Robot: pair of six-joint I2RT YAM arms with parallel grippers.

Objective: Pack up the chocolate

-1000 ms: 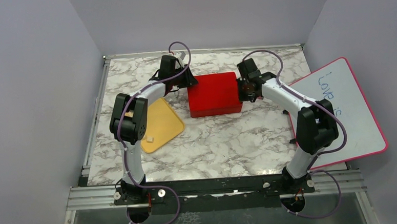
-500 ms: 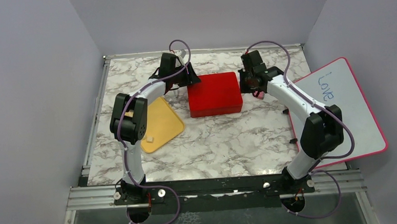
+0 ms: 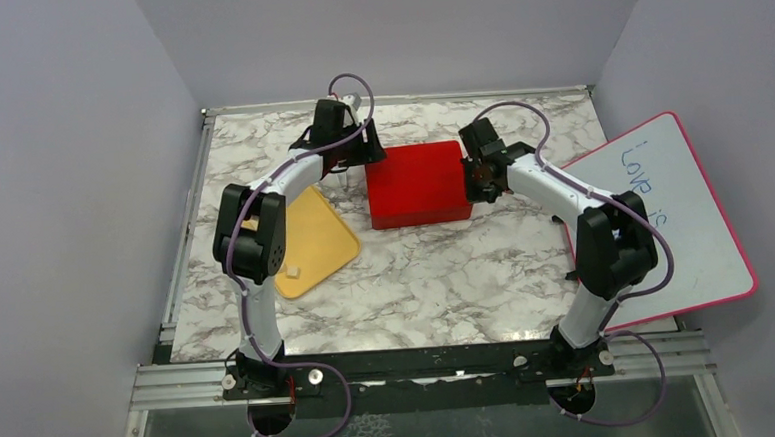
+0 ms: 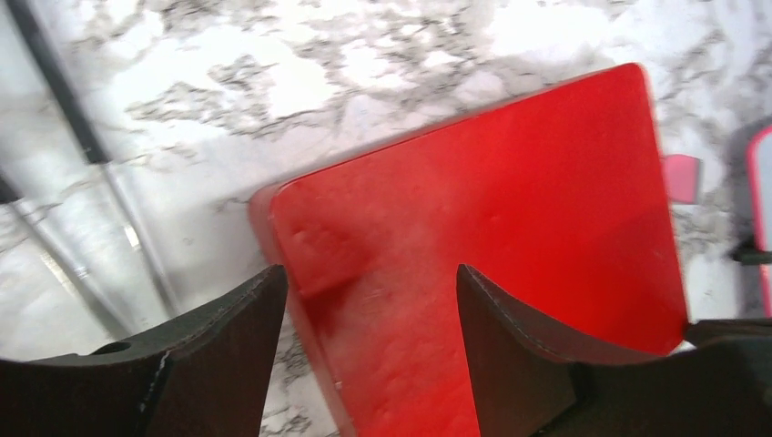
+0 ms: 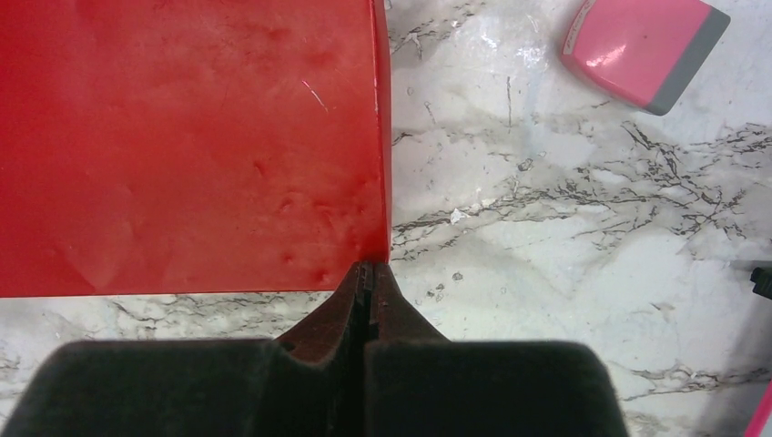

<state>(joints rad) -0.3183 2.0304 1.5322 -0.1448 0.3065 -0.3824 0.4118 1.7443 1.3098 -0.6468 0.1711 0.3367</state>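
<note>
A closed red box (image 3: 417, 182) lies in the middle of the table; nothing inside it shows. My left gripper (image 3: 358, 158) hangs open over the box's far-left corner (image 4: 300, 218), one finger (image 4: 228, 346) beyond the edge and the other over the lid, holding nothing. My right gripper (image 3: 476, 177) is shut and empty, its tips (image 5: 369, 266) at the box's right near corner (image 5: 364, 228). One pale cube of chocolate (image 3: 292, 273) sits on the yellow tray (image 3: 325, 244); another pale piece (image 3: 252, 224) peeks out beside the left arm.
A small pink block (image 5: 645, 47) lies on the marble right of the box, also seen past its far edge (image 4: 681, 176). A whiteboard with a pink rim (image 3: 669, 219) leans at the right. Purple walls close in the table.
The left gripper's jaws have spread wider at the box's left end. The right gripper lifted away toward the back, then came back down to the box's right edge, still shut.
</note>
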